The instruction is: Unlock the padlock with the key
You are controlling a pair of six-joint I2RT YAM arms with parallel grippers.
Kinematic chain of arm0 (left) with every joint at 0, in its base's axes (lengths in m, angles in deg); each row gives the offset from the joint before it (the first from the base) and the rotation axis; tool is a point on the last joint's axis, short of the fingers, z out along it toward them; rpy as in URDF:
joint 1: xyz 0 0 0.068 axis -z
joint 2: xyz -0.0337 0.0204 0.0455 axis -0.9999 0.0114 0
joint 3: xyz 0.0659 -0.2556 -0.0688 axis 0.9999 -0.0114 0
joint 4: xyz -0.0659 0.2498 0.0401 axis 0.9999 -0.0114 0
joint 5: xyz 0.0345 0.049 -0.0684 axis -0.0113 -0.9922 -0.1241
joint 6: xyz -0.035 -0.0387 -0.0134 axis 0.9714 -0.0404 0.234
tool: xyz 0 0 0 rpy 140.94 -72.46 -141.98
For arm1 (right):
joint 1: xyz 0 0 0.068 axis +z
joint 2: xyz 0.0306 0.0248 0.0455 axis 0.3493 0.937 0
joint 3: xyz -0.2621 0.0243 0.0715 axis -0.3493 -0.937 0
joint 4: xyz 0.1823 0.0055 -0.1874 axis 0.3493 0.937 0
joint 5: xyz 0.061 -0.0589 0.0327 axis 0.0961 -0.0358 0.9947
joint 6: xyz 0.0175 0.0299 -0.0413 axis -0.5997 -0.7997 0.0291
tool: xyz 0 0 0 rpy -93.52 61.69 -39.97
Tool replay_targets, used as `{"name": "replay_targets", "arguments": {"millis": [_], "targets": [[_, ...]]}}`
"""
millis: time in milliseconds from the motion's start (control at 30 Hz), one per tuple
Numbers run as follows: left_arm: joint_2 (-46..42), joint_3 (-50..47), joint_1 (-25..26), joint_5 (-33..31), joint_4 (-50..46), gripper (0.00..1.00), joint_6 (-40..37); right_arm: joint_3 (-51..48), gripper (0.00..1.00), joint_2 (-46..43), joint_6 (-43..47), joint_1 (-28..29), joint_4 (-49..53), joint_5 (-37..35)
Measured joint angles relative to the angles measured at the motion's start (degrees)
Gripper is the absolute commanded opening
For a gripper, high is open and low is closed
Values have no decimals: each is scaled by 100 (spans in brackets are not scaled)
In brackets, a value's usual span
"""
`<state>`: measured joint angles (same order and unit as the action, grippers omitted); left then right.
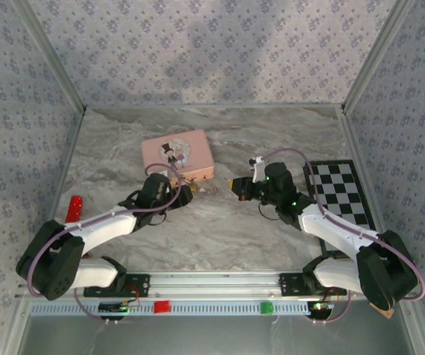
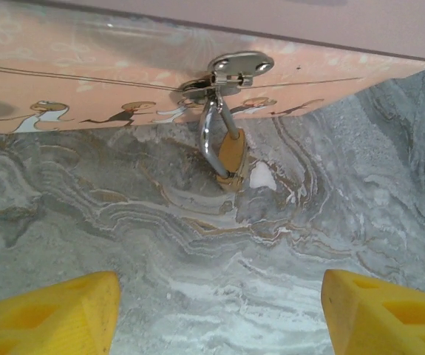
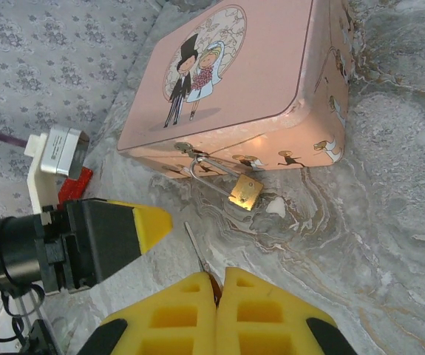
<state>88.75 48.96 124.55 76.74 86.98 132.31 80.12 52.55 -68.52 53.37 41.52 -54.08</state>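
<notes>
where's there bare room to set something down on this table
Free: the marble table between the two arms, near the rail, and the strip behind the pink tin up to the back wall. Crowded: the tin's front, where the padlock, left gripper and right gripper with the key meet.

Soft, even light is cast from above, with faint shadows. Glare is seen along the pink tin [image 3: 256, 81] edge, and a glint on the padlock [image 2: 230, 151] shackle.

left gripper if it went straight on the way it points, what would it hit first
Probably the padlock hanging at the latch of the pink tin, dead ahead of the left gripper; depth is unclear.
</notes>
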Motion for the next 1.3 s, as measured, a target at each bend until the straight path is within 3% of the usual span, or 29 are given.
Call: {"name": "replay_targets", "arguments": {"millis": [133,300,467,1200,1300], "targets": [[262,-188,177,-313,859,72,94,-2,0,-2,0,0,-2,-20],[1209,-341,302,-570,2424,68,317,-9,0,-4,0,-4,-9,-15],[1921,-431,424,-901,3394,67,575,-63,0,-107,0,-59,-17,-13],[2730,214,501,-1547,3622,47,1106,-367,0,-540,-2,-269,-46,7],[2841,315,498,-1631,3602,40,1187,-398,0,-595,-2,-271,-44,7]]}}
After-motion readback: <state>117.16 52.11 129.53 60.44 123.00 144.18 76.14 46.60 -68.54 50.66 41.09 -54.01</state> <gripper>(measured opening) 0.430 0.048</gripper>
